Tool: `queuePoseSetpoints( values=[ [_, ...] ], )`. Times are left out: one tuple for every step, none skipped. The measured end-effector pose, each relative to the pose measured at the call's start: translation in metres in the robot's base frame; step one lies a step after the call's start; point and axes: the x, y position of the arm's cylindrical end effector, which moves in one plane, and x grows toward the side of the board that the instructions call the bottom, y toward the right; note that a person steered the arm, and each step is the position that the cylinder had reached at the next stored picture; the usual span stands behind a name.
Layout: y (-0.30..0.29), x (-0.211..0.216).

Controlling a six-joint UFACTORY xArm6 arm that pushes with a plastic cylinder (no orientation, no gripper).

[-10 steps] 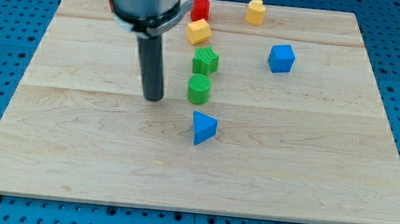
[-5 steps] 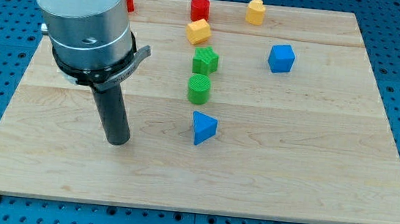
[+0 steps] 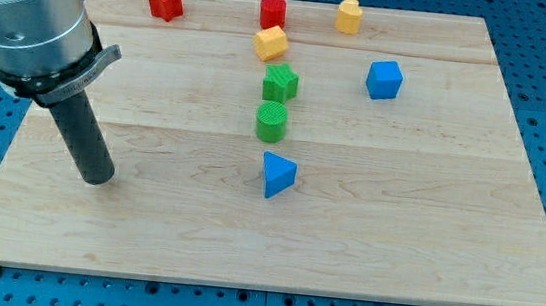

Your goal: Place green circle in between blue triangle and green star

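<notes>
The green circle (image 3: pixel 271 120) stands on the wooden board (image 3: pixel 397 225) near its middle. The green star (image 3: pixel 281 81) is just above it toward the view's top, and the blue triangle (image 3: pixel 277 175) is just below it toward the view's bottom. The three blocks form a near-vertical line, with small gaps between them. My tip (image 3: pixel 98 178) rests on the board far to the view's left of these blocks, touching none of them.
A yellow block (image 3: pixel 271 43) sits above the green star. A red cylinder (image 3: pixel 272 12), a red star (image 3: pixel 165 1) and a yellow block (image 3: pixel 349 15) lie along the view's top edge. A blue cube (image 3: pixel 384 79) is at the right.
My tip has moved away from the green blocks, first toward the view's bottom left, then further left. No block has moved. The red star is uncovered.
</notes>
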Motion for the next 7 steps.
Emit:
queuePoseSetpoints(
  values=[
    [-0.014, 0.013],
    [-0.019, 0.018],
    [-0.019, 0.02],
    [-0.025, 0.049],
    [0.016, 0.052],
    [0.09, 0.069],
    [0.154, 0.075]
  ],
)
